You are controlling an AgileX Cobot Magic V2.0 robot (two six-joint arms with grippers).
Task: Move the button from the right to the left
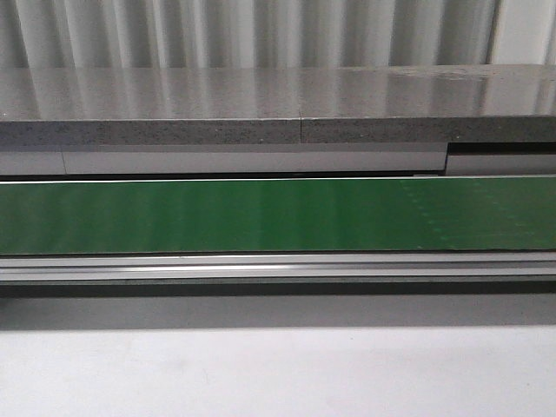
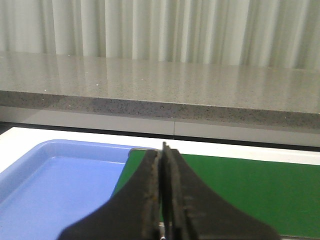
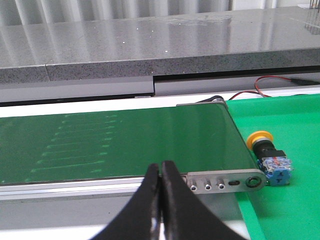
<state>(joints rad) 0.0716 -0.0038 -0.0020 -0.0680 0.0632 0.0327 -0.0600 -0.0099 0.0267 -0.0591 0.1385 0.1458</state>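
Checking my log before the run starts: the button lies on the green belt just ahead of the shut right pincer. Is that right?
Not quite. In the right wrist view the button lies off the belt, on the bright green mat past the belt's end. The right pincer is indeed shut.

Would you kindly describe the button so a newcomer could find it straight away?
Follow the green belt to its metal end bracket; the button lies just beyond, on the brighter green mat. It is the only small thing there: yellow cap, black collar, blue block.
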